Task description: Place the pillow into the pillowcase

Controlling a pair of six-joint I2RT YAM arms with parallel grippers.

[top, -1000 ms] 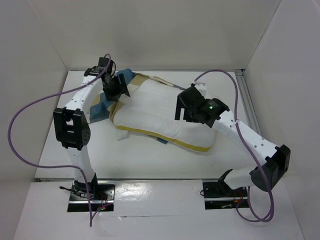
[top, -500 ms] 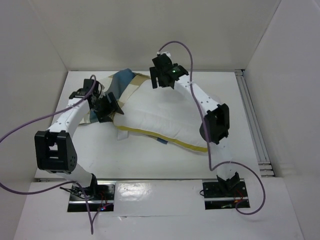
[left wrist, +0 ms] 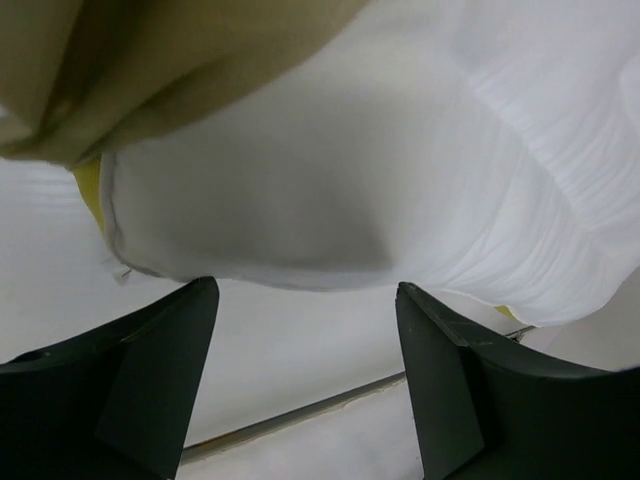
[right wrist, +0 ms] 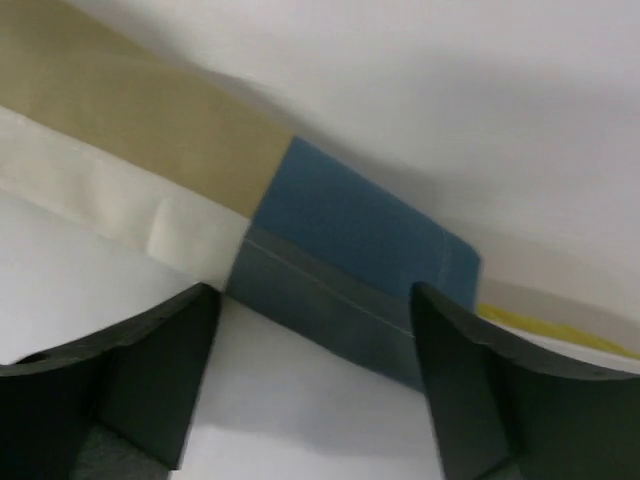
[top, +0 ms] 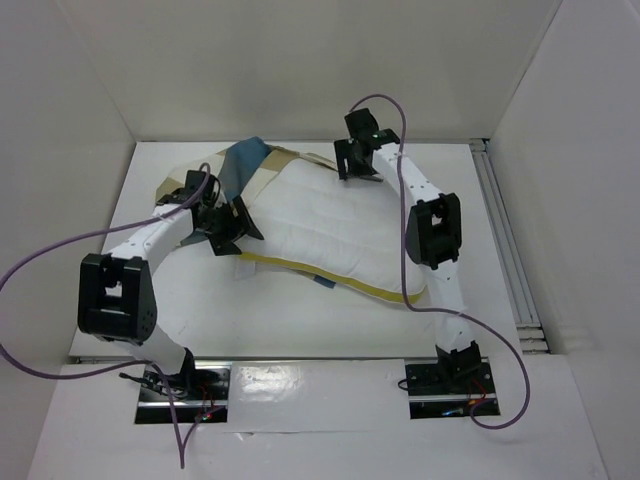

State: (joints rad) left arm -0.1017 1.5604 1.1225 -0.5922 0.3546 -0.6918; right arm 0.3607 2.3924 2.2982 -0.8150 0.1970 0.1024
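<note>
The white quilted pillow (top: 330, 225) lies in the middle of the table on top of the checked pillowcase (top: 250, 162), whose blue and tan blocks stick out at the far left. A yellow edging shows along the pillow's near edge. My left gripper (top: 228, 225) is at the pillow's left end, open. In the left wrist view the pillow's corner (left wrist: 350, 170) bulges just above the left gripper (left wrist: 305, 300), with nothing between the jaws. My right gripper (top: 355, 162) is at the pillow's far edge, open. Just ahead of the right gripper (right wrist: 312, 300) lies a blue block of pillowcase (right wrist: 350, 240).
White walls close in the table on the left, back and right. A metal rail (top: 500, 230) runs along the right side. Purple cables loop from both arms. Bare table (top: 300, 320) lies in front of the pillow.
The right arm swung from the pillow's right side over to its far edge. The left gripper came down from the far left corner to the pillow's left end.
</note>
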